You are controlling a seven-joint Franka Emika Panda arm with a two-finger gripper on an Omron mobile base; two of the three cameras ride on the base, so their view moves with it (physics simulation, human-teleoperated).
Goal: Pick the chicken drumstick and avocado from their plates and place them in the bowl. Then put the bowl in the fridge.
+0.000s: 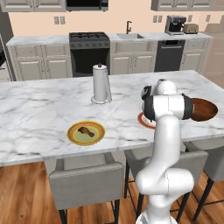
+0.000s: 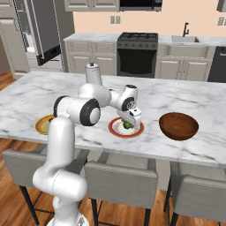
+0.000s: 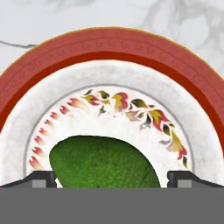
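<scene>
In the hand view, you saw the avocado (image 3: 103, 162) at the lower centre of the frame, lying on the white centre of the red-rimmed plate (image 3: 109, 48), its long axis running left to right across the picture, between the two finger tips. The gripper (image 3: 111, 179) was spread to its widest, one tip at each end of the fruit, and appeared to pinch nothing; contact could not be confirmed. In the right base view the gripper (image 2: 129, 124) hung directly over the avocado (image 2: 127, 125) at mid-frame, with the bowl (image 2: 178, 126) to its right. The chicken drumstick (image 1: 85, 131) lay on the yellow-rimmed plate (image 1: 85, 141) at lower left of the left base view. Your next move was probably a short descent and closure.
</scene>
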